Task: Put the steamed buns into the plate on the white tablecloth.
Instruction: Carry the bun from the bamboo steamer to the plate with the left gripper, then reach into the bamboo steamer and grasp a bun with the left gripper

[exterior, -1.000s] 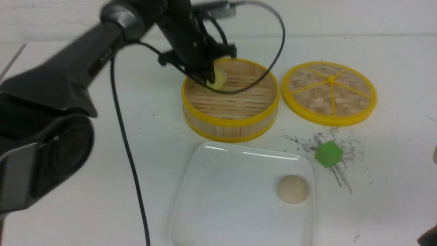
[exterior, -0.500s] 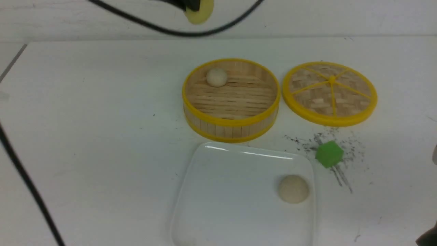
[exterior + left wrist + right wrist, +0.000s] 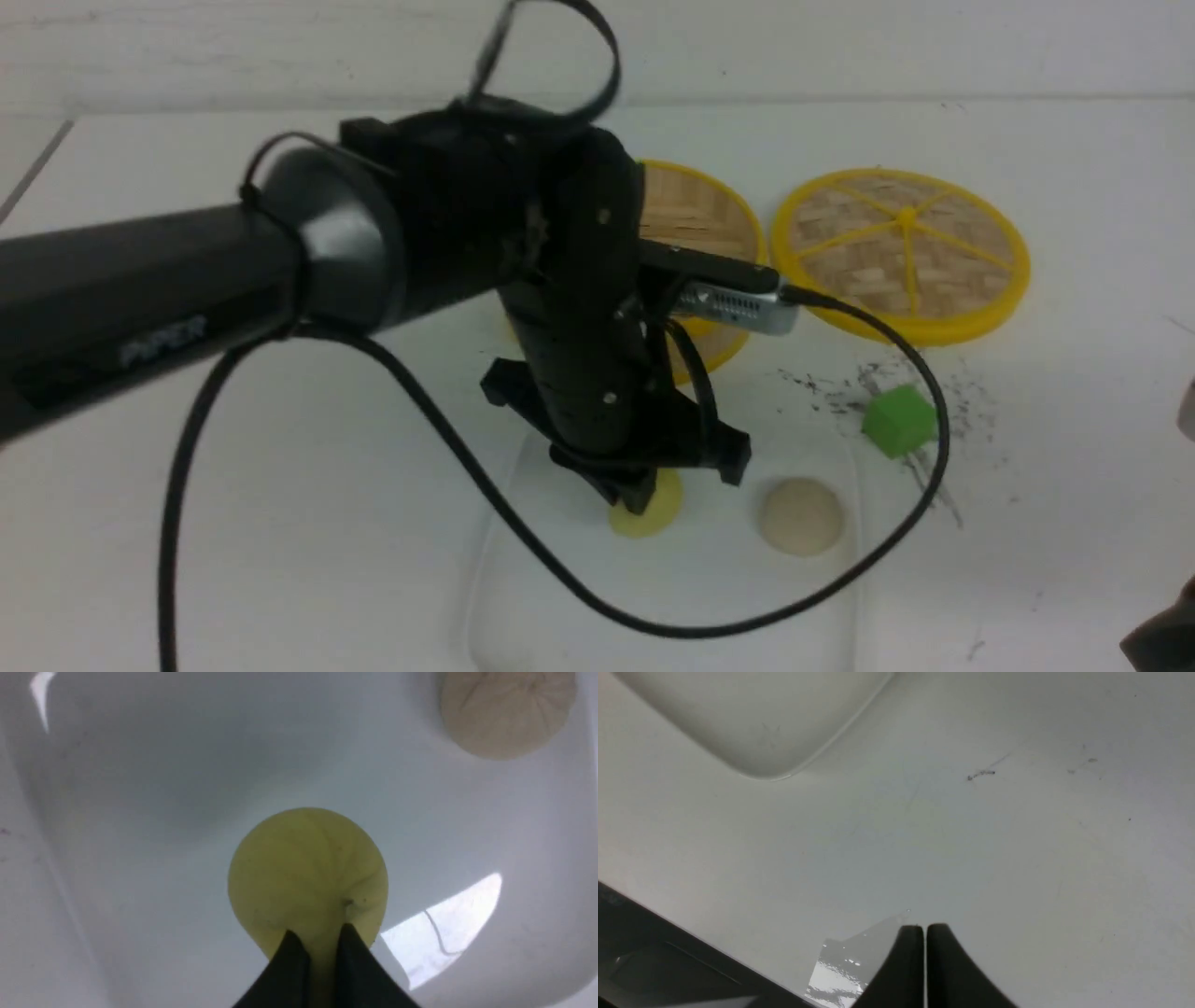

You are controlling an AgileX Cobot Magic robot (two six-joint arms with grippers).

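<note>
Jaws of the left gripper (image 3: 317, 945) pinch the yellow bun (image 3: 308, 872) by its edge, and a sliver of bun shows between the two dark fingers. The bun hangs low over the middle of the plate (image 3: 499, 569); whether its underside touches the plate's floor cannot be told. The cream bun (image 3: 801, 516) lies on the plate, to the right of the yellow one and apart from it, near the right rim. The plate rests on the tablecloth (image 3: 280, 541).

Beyond the plate, the basket (image 3: 700, 210) is largely hidden behind the left arm, and only its right part shows. The lid (image 3: 901, 252) lies flat just beside the basket, on its right. The green cube (image 3: 898, 422) sits on the tablecloth among dark speckles, near the plate's far right corner.

The right gripper (image 3: 924, 933) has its jaws pressed together with nothing between them, above bare tablecloth near a corner of the plate. In the front view only a dark scrap of it shows at the lower right edge.
</note>
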